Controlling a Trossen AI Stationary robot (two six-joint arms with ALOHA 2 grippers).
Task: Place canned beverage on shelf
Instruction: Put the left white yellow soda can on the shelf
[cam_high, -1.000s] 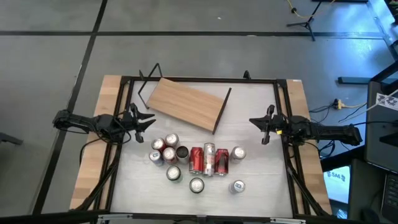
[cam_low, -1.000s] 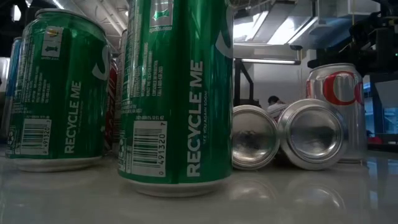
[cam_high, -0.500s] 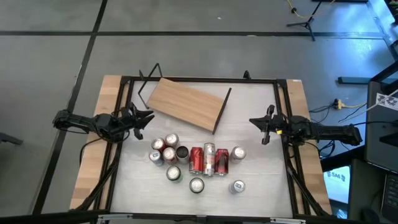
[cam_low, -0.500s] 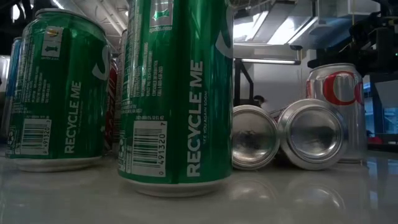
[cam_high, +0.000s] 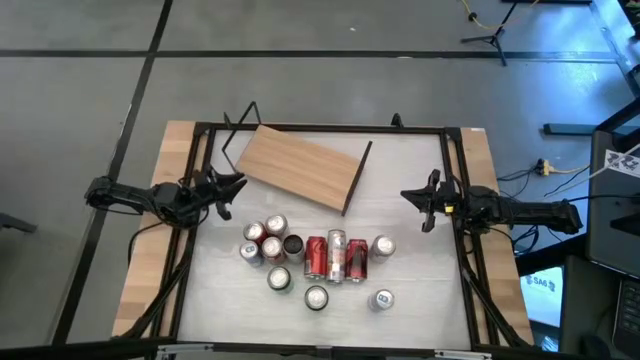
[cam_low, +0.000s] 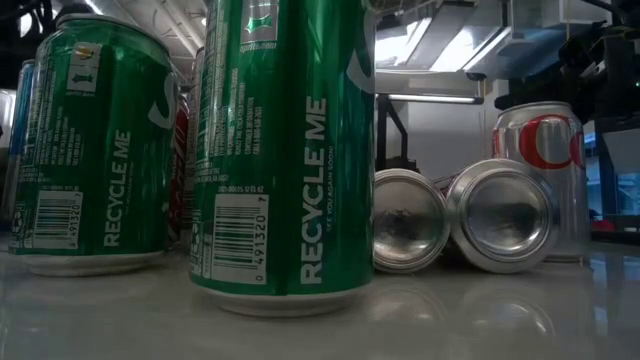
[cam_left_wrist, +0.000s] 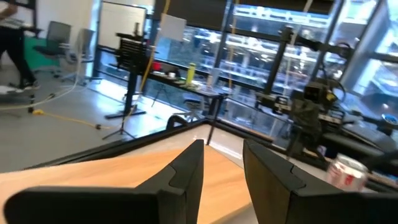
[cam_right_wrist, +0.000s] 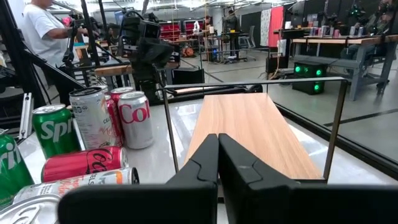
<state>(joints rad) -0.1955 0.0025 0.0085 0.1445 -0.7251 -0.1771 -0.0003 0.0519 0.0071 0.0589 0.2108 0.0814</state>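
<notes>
The shelf (cam_high: 300, 165), a light-brown board on thin black wire supports (cam_right_wrist: 336, 124), stands askew at the table's far middle. Several beverage cans (cam_high: 310, 260) cluster near the middle: some upright, two red ones (cam_high: 318, 258) and a silver one lying on their sides. In the low view two green cans (cam_low: 285, 150) stand in front. My left gripper (cam_high: 232, 188) hovers at the table's left, beside the shelf's left end, open with nothing between its fingers (cam_left_wrist: 222, 149). My right gripper (cam_high: 408, 197) hovers at the right, shut (cam_right_wrist: 217, 138), pointing at the shelf's right end.
A black frame (cam_high: 320, 128) runs round the white tabletop, with wooden strips (cam_high: 150, 260) along both sides. There is bare table between the shelf and my right gripper and at the near left corner. A person (cam_right_wrist: 46, 37) stands in the room beyond.
My left gripper has swung its fingers a little toward the table's far side; its fingers show at a different slant in the high view. The cans and the shelf have not moved.
</notes>
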